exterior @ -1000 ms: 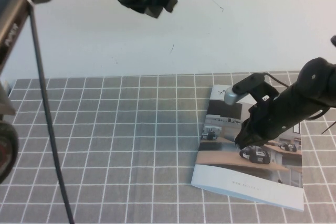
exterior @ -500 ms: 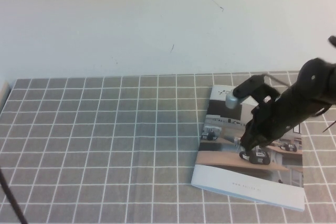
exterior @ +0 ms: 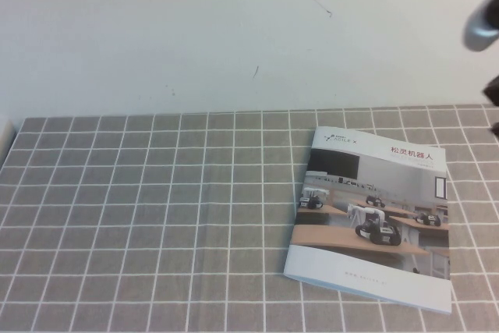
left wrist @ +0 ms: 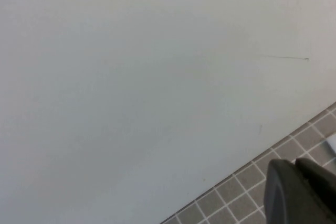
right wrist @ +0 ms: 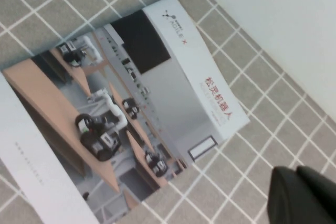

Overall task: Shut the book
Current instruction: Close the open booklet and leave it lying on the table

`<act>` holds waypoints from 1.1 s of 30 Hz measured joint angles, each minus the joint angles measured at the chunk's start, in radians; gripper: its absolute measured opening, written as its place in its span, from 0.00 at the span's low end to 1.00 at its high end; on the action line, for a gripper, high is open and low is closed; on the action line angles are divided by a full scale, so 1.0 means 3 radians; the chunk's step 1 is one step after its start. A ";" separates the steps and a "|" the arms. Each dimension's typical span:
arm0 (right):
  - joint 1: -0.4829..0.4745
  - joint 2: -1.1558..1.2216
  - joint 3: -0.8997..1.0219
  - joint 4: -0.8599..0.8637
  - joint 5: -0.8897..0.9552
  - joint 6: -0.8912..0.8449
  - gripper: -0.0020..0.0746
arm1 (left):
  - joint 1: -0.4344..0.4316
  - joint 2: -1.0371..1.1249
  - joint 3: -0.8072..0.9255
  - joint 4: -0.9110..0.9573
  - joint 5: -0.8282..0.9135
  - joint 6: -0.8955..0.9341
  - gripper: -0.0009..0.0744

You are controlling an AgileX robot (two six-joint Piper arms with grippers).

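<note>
Here the book [exterior: 373,216] lies closed, cover up, flat on the checked cloth [exterior: 140,216] at the robot's right. Its far edge is near the wall [exterior: 195,29]. The right gripper [right wrist: 305,196] hangs above the cloth, off the book's right side and clear of it; whether it is released or clenched cannot be told. The left gripper [left wrist: 302,192] is raised before the wall, back out of the high camera's view; its state likewise cannot be told.
</note>
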 joint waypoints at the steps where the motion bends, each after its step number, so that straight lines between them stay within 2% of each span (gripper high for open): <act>1: 0.0000 -0.0118 0.0032 -0.0046 0.0073 0.0040 0.02 | 0.0000 -0.0045 0.0057 0.0042 -0.0016 -0.0026 0.01; 6: 0.0000 -0.0689 0.0483 -0.0171 0.0177 0.0180 0.02 | 0.0000 -0.0550 0.0684 0.0213 -0.0244 -0.0067 0.01; 9: 0.0000 -0.1095 0.0930 -0.0186 0.0099 0.0274 0.02 | 0.0000 -0.1000 0.1357 0.0290 -0.0582 -0.0150 0.01; 12: 0.0000 -0.1482 0.1422 -0.0186 -0.0089 0.0370 0.02 | 0.0007 -0.1502 0.2159 0.0360 -0.1151 -0.0224 0.01; 17: 0.0000 -0.2141 0.2218 -0.0037 -0.0400 0.0439 0.02 | 0.0007 -0.2327 0.3693 0.0423 -0.2514 -0.0310 0.01; 20: 0.0000 -0.2503 0.2600 0.0152 -0.0599 0.0483 0.02 | 0.0007 -0.2691 0.4393 0.0445 -0.3075 -0.0331 0.01; 25: 0.0000 -0.2998 0.2992 0.0386 -0.0722 0.0499 0.02 | 0.0007 -0.2954 0.5302 0.0463 -0.3480 -0.0479 0.01; 33: 0.0000 -0.3293 0.3056 0.0424 -0.0513 0.0501 0.02 | 0.0007 -0.2960 0.6377 0.0482 -0.4309 -0.0508 0.01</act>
